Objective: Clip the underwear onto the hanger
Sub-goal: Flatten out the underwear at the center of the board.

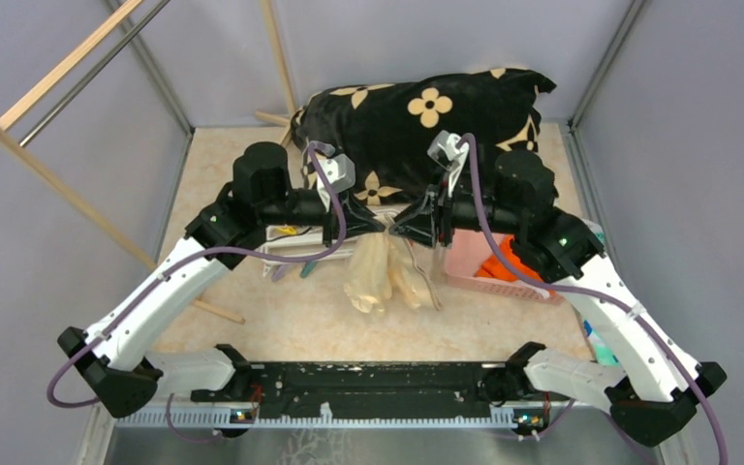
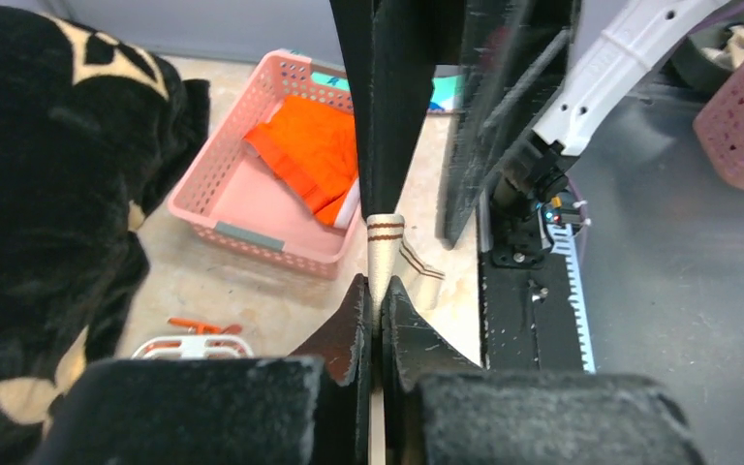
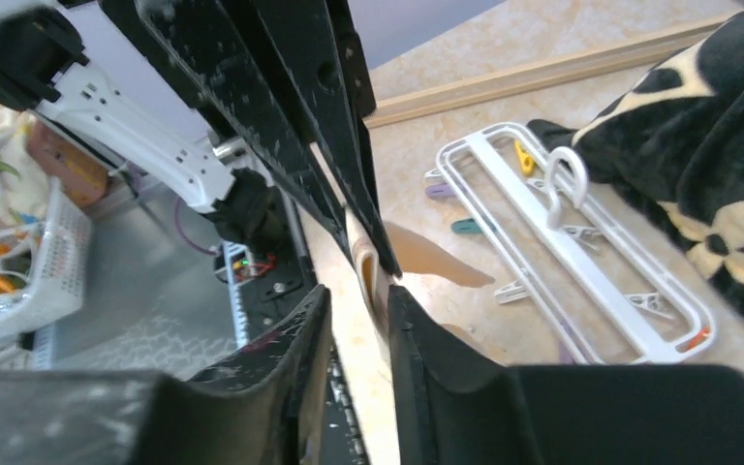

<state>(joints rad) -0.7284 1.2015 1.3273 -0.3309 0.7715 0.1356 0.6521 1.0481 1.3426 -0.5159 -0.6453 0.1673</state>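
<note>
Top external view: both arms reach in over the tabletop and meet at its middle, with the underwear hanging bunched between them.
Left claw: closed tight on the striped waistband, which stands up as a thin edge between its tips.
Right claw: its jaws are a little apart with pale cloth at the gap; I cannot tell whether they pinch it.
Why held so: probably to lift the waistband off the surface so that an edge is offered to a clip.
Hanger: lies flat on the tabletop just left of the underwear and apart from it, with the hook toward the blanket.
Clips: spread loosely around the frame, none on the cloth, so clipping is not yet done.
Around: the pink basket holding the orange cloth is to the right, and the wooden rack is at the far left.
In the way: the left arm lies over the hanger from above, the blanket crowds its hook side, and the two claws sit very close together.
</note>
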